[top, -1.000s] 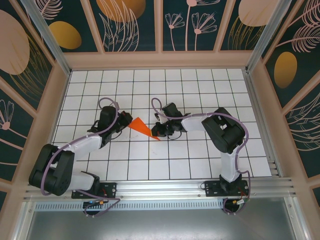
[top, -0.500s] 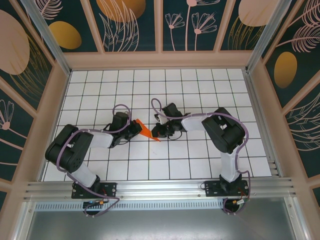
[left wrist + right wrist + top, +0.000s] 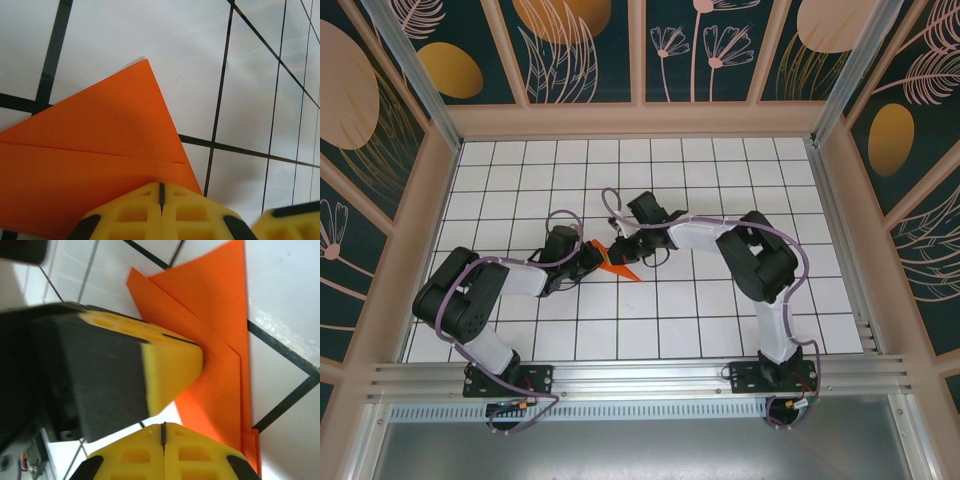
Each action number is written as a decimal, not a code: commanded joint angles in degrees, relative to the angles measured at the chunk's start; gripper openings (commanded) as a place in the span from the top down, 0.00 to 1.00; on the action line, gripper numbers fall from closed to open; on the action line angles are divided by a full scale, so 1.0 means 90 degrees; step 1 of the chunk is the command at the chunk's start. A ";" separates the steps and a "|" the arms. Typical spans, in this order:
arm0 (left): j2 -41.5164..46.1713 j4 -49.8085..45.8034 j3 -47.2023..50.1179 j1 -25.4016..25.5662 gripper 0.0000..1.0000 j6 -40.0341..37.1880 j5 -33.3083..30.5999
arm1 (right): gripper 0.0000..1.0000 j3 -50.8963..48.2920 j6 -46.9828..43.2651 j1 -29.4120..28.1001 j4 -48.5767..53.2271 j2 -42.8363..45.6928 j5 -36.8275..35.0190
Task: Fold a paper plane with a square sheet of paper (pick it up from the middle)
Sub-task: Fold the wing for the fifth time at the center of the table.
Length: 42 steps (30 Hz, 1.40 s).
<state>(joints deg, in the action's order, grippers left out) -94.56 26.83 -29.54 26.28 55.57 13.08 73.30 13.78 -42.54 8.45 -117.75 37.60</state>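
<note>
Two arms work over one gridded bench [image 3: 720, 330], meeting near its middle. Each carries one gripper, so two in all. The left gripper [image 3: 161, 195] has its jaws pressed together with nothing between them, and so does the right gripper [image 3: 163, 432]. One piece of orange paper, the paper plane [image 3: 100, 160], lies flat on the bench between them, already narrowed to a point with layered flaps. Both closed tips sit at or on the paper's edge. From the right wrist, I see the left tip resting on a flap.

I judge this a late creasing step: one tip pins while the other flattens a fold. My next move calls for sliding along the crease with light pressure, without dragging the paper or lifting a flap.
</note>
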 commanded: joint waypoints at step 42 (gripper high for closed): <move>-0.0276 -0.1279 -0.0440 0.0019 1.00 -0.0238 -0.0636 | 1.00 -0.3263 -0.0092 0.0460 -0.0310 0.1972 -0.0612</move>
<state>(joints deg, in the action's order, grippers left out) -95.20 22.15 -32.67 27.03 55.51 11.46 45.74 12.01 -38.68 -1.76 -101.91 35.31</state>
